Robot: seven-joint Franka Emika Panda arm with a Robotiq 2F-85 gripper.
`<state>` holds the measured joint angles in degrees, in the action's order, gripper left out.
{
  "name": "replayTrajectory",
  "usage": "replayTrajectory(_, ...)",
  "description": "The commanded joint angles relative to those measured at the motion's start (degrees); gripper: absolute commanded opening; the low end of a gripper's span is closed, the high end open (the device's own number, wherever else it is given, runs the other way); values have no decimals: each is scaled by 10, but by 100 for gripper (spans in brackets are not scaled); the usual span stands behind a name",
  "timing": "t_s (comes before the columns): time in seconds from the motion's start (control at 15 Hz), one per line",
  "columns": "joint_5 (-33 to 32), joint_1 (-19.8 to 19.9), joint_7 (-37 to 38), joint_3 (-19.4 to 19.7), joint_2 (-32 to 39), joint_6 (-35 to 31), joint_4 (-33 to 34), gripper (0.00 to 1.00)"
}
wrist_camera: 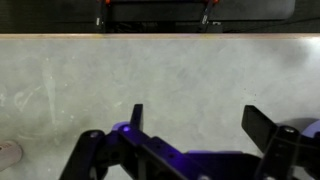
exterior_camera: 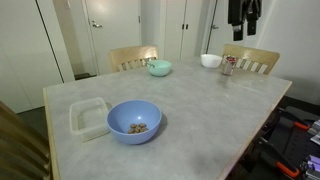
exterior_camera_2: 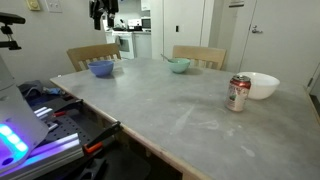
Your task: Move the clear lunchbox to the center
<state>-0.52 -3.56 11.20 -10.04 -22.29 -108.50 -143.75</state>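
1. We find the lunchbox (exterior_camera: 89, 117), translucent, square and round-cornered, near the desk (exterior_camera: 250, 118) edge. It sits just beside the blue bowl (exterior_camera: 134, 120), away from the center (exterior_camera: 172, 103).
2. Desk: grey speckled top, pale wood edge.
3. Can (exterior_camera_2: 238, 93): label unreadable.
4. End effector (wrist_camera: 200, 120): released, fingers spread, grasping nothing.
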Motion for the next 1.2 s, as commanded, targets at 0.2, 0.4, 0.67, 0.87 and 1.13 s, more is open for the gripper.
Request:
replayTrajectory(0.2,-18,0,-35,18,130,-67,71,100)
replayTrajectory(0.4,-36,1,-60,28,214,-95,125,100)
replayTrajectory(0.67,-42,-4,-74,40,348,-85,237,100)
replayTrajectory(0.87,39,-2,-124,32,415,-15,328,100)
replayTrajectory(1.13,79,-15,-145,16,472,50,417,100)
